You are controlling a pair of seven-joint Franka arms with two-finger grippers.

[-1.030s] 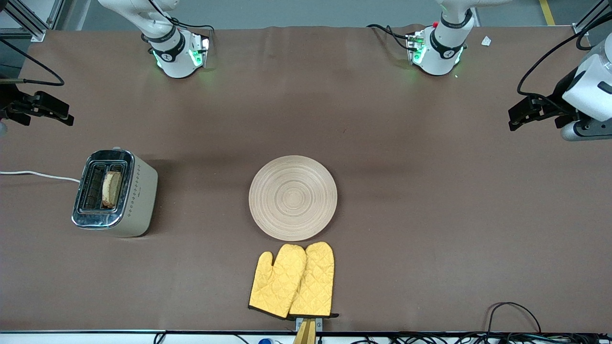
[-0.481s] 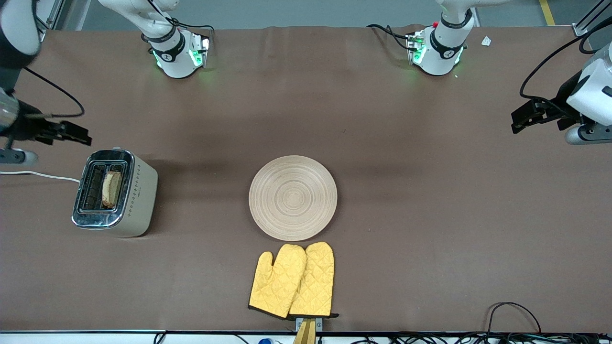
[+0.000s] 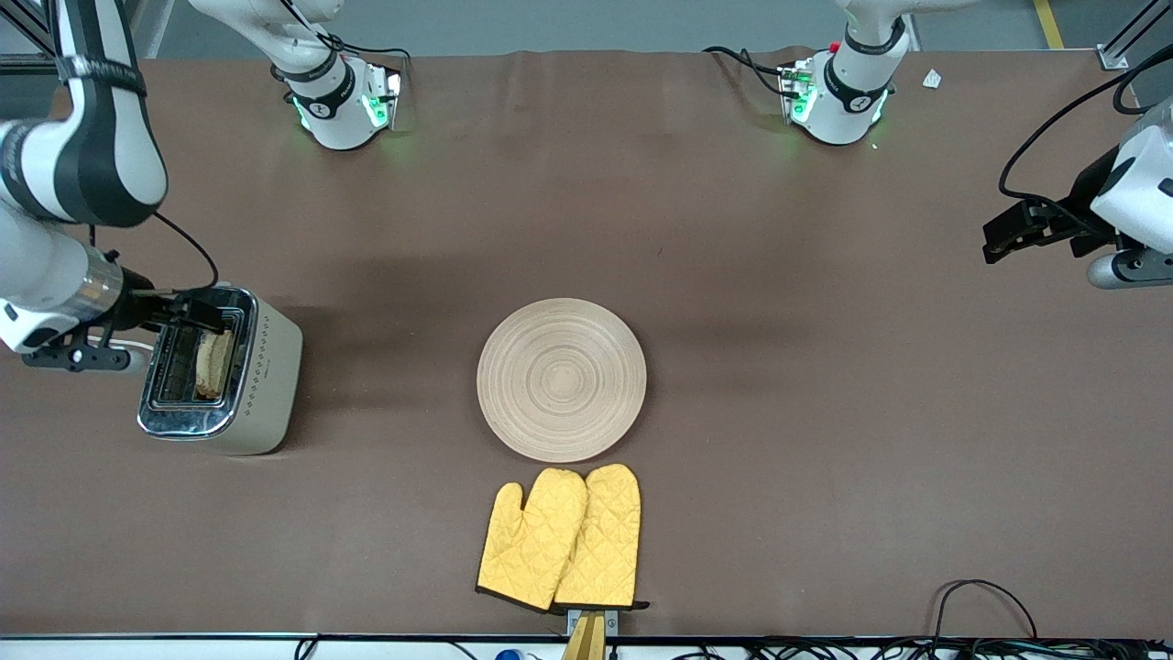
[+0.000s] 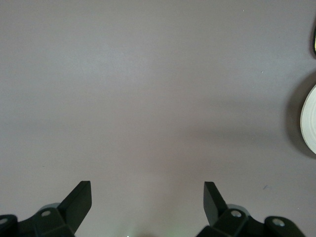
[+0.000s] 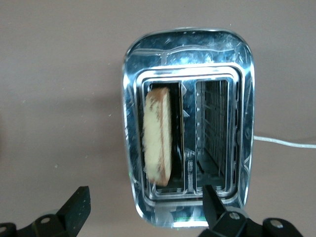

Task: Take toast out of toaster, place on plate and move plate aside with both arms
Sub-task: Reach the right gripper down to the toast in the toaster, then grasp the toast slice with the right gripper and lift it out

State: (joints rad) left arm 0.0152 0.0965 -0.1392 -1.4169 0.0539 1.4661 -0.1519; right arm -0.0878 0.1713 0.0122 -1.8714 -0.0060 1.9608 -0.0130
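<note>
The toast [image 3: 214,364] stands upright in one slot of a silver and cream toaster [image 3: 270,367] toward the right arm's end of the table. In the right wrist view the toast [image 5: 158,148] fills one slot of the toaster [image 5: 187,47] and the other slot is empty. My right gripper [image 3: 203,313] hovers open over the toaster's end farther from the front camera; it shows in its own wrist view [image 5: 145,200] with jaws wide apart. The plate [image 3: 561,379] lies empty mid-table. My left gripper [image 3: 996,240] is open and empty over bare table at the left arm's end [image 4: 147,195].
A pair of yellow oven mitts [image 3: 561,539] lies nearer to the front camera than the plate, almost touching it. The toaster's white cord [image 5: 286,142] runs off toward the table's edge. The plate's rim [image 4: 311,118] shows in the left wrist view.
My right arm has swung in from the table's edge and brought its gripper over the toaster. My left gripper has stayed where it was.
</note>
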